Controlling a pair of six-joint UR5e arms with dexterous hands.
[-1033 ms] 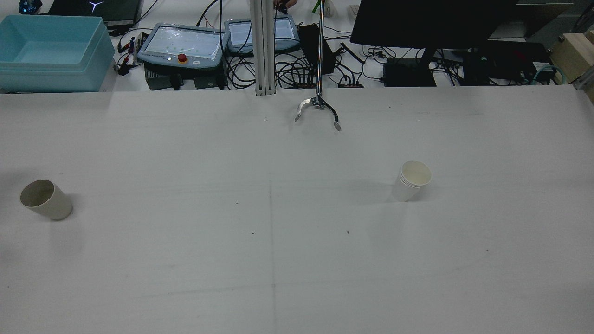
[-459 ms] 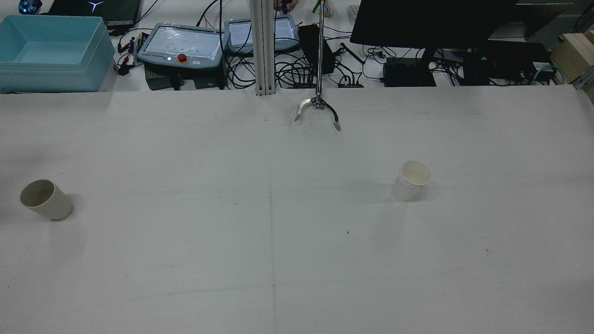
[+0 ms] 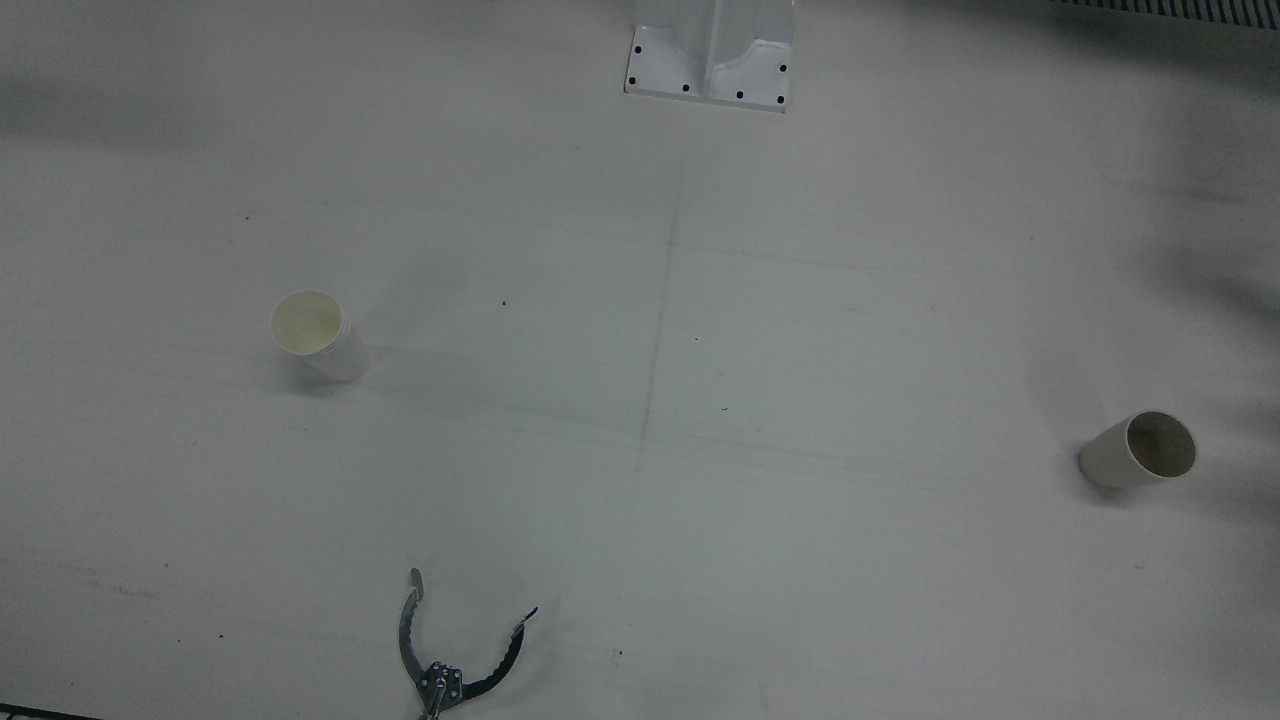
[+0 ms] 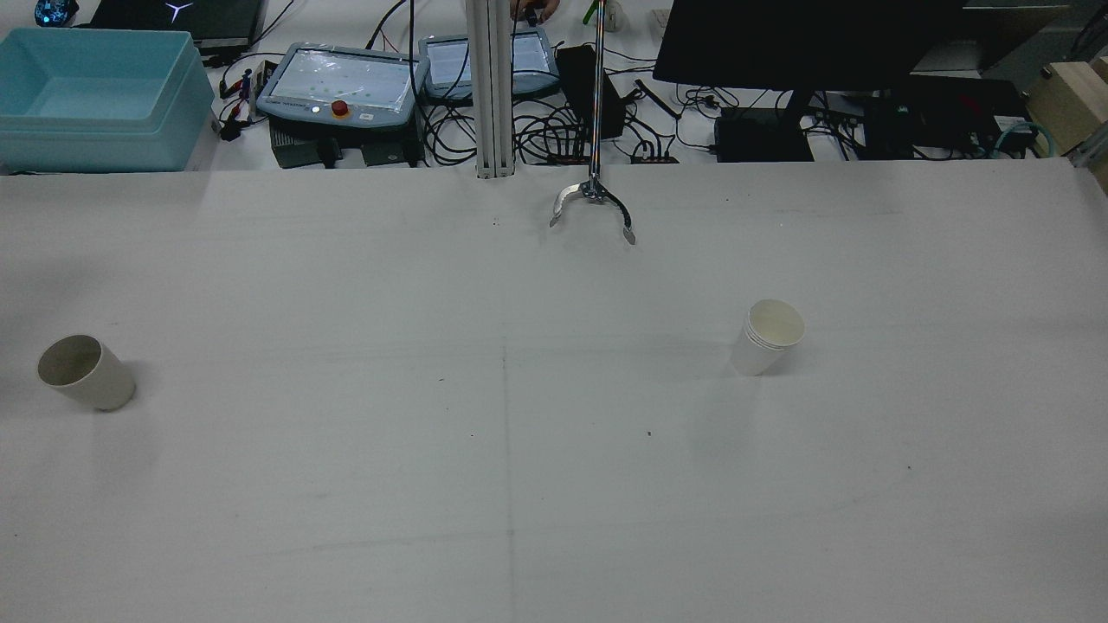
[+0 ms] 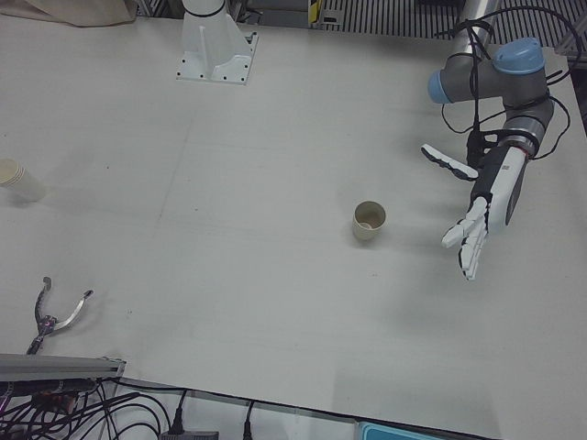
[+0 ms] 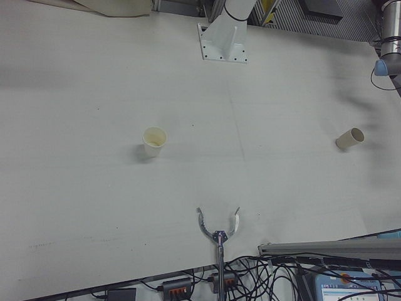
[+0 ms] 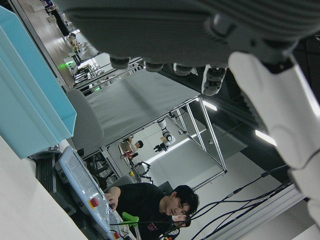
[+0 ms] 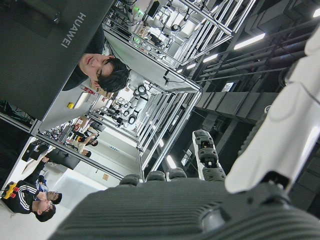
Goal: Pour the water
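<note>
Matte white table, two cylindrical cups.

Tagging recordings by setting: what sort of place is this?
Most likely a robotics lab: a white table with two cups, a robot arm ending in a hand, teach pendants and tangled cables along the far edge, and people watching.

Hanging above the table with left hand empty, fingers spreading sideways; showing right hand only in its own camera, fingers apart.
</note>
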